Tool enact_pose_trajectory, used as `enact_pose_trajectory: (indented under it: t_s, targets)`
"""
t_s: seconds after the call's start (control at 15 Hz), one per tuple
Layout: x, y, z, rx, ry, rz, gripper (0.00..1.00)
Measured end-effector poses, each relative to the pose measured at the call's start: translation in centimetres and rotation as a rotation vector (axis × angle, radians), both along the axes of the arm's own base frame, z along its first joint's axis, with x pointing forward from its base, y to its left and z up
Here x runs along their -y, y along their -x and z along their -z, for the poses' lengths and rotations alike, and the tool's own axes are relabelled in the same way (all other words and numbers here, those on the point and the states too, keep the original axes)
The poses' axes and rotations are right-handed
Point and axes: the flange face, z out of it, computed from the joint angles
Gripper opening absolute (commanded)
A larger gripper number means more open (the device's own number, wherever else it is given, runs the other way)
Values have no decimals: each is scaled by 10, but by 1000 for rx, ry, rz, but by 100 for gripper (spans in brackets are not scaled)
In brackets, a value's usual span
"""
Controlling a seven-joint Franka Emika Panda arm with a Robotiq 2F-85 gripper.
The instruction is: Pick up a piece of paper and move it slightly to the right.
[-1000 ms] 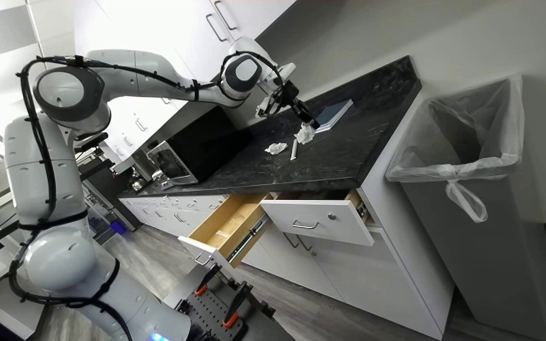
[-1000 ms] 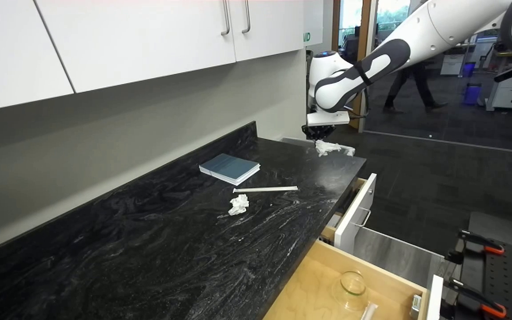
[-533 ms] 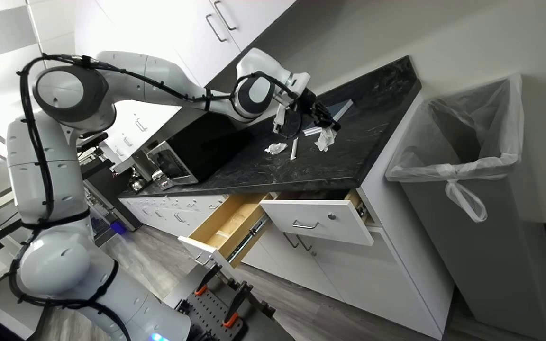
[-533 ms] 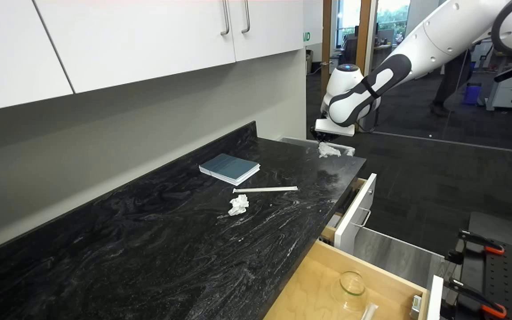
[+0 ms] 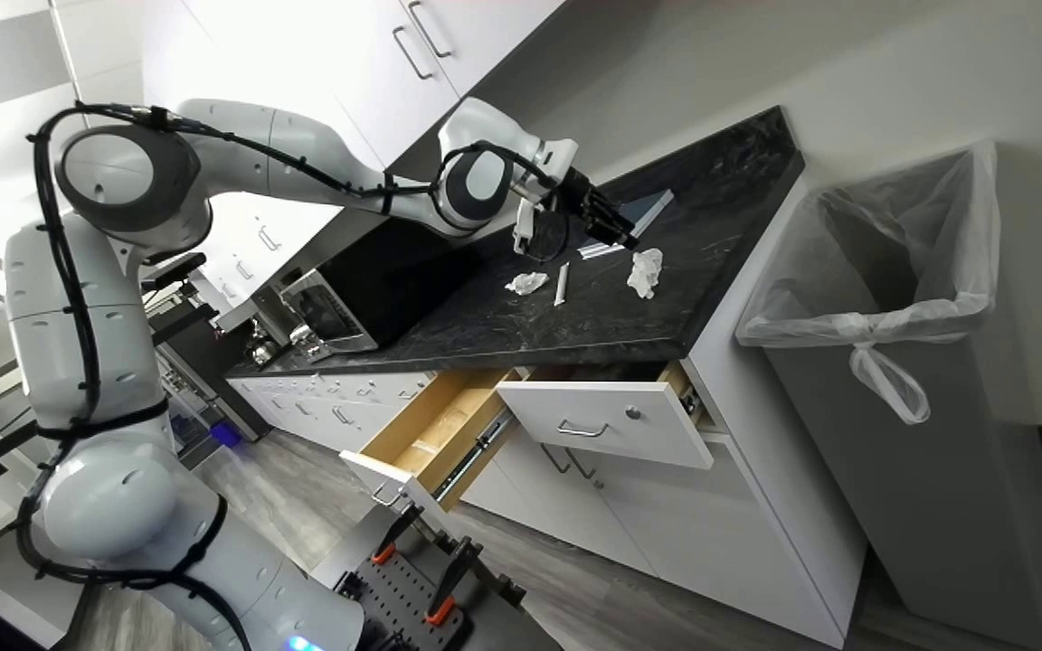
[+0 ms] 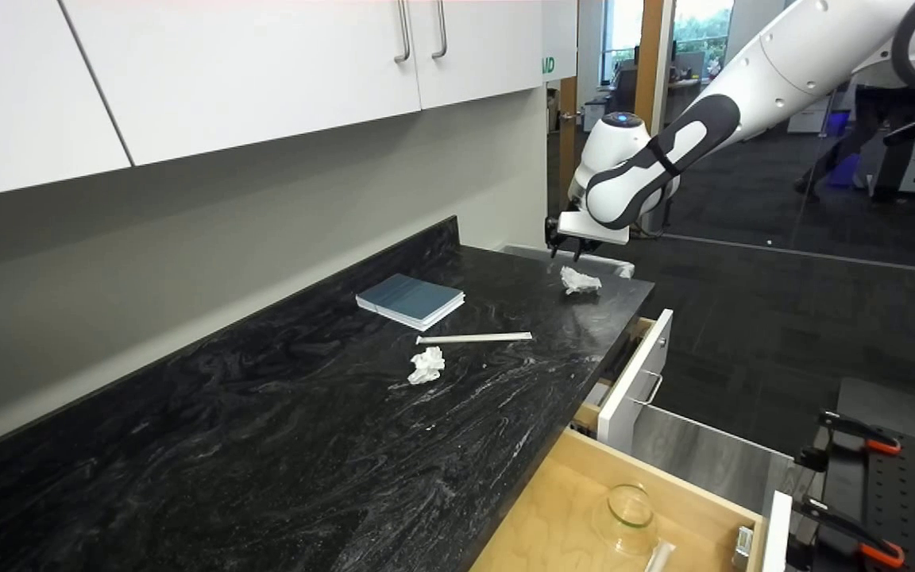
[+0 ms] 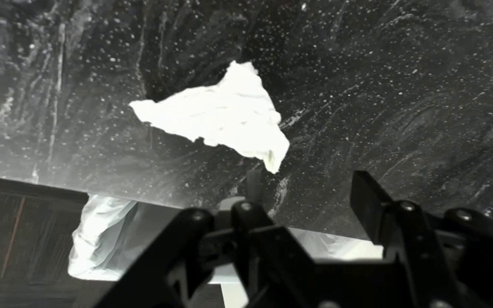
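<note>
A crumpled white piece of paper point(image 7: 225, 115) shows whole against the dark countertop in the wrist view. It sits just below my gripper point(image 7: 306, 172), apart from the fingers. Both exterior views show that gap too, with the paper point(image 5: 645, 273) near the counter's end beside the trash bin. It rests on the counter. My gripper point(image 6: 565, 256) hangs low over that end, fingertips spread and nothing between them. Another crumpled paper point(image 6: 426, 365) lies farther along the countertop.
A thin wrapped stick point(image 6: 474, 338) and a blue-covered book point(image 6: 411, 301) lie on the counter point(image 6: 267, 445). Two drawers stand pulled out below, one with a glass point(image 6: 630, 508) inside. A lined trash bin point(image 5: 883, 344) stands past the counter's end. A microwave point(image 5: 376, 280) sits farther along.
The arm carried the paper toward the counter's bin end. Since half a second ago the fingers have parted and the paper has dropped free below them.
</note>
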Motion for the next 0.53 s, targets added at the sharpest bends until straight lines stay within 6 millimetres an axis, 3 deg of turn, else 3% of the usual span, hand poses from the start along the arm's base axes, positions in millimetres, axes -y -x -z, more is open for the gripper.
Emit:
enact_pose_trajectory:
  t_s: [0.13,0.27,0.53]
  targets:
    - [-15,4,-24,27,0,-28,100]
    - [-34,15,-52,24,-5,-72,100]
    - [-77,56,-106,-114,-39,-227,100]
